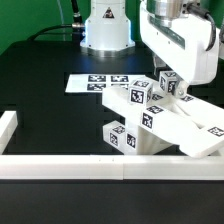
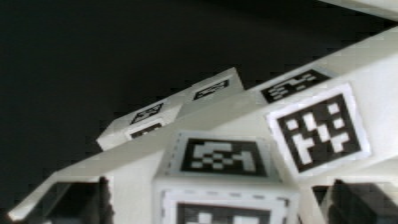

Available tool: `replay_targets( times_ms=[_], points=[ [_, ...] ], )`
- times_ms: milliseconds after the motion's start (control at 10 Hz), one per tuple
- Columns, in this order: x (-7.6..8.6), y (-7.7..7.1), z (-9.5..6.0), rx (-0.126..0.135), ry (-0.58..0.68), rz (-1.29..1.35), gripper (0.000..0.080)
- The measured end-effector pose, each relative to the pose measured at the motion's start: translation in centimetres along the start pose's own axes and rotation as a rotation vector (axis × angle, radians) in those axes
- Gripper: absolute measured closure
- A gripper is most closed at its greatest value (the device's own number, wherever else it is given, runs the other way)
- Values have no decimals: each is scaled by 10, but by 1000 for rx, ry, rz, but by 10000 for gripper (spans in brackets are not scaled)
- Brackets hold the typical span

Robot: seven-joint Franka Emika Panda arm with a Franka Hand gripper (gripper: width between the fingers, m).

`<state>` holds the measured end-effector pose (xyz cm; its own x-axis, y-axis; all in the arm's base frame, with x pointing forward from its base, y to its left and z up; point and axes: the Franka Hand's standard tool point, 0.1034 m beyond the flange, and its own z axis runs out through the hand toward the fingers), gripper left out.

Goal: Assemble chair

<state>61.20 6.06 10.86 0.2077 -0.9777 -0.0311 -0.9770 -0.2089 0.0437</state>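
- Black tabletop filled the scene, with a long low white border rail along its near edge and a short rail piece at the exterior view's left.
- White blocky plastic chair parts, each bearing small black-and-white square tags, sat heaped right of centre, just behind the rail, a flat panel leaning down toward the exterior view's right.
- Thin flat white marker board lay farther back, partly hidden by the heap.
- Big glossy white robot arm reached down from the far right.
- Two-finger gripper stood released over the top of the heap; the wrist view showed dark fingers spread either side of a tagged white block, apparently clear of its faces.
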Motion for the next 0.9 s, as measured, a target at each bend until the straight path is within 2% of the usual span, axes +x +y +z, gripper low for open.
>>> replay_targets(
  times_ms=[100, 900],
  points=[
    [1, 0, 0, -2, 5, -139, 159],
    [4, 0, 0, -2, 9, -679, 151]
  ],
)
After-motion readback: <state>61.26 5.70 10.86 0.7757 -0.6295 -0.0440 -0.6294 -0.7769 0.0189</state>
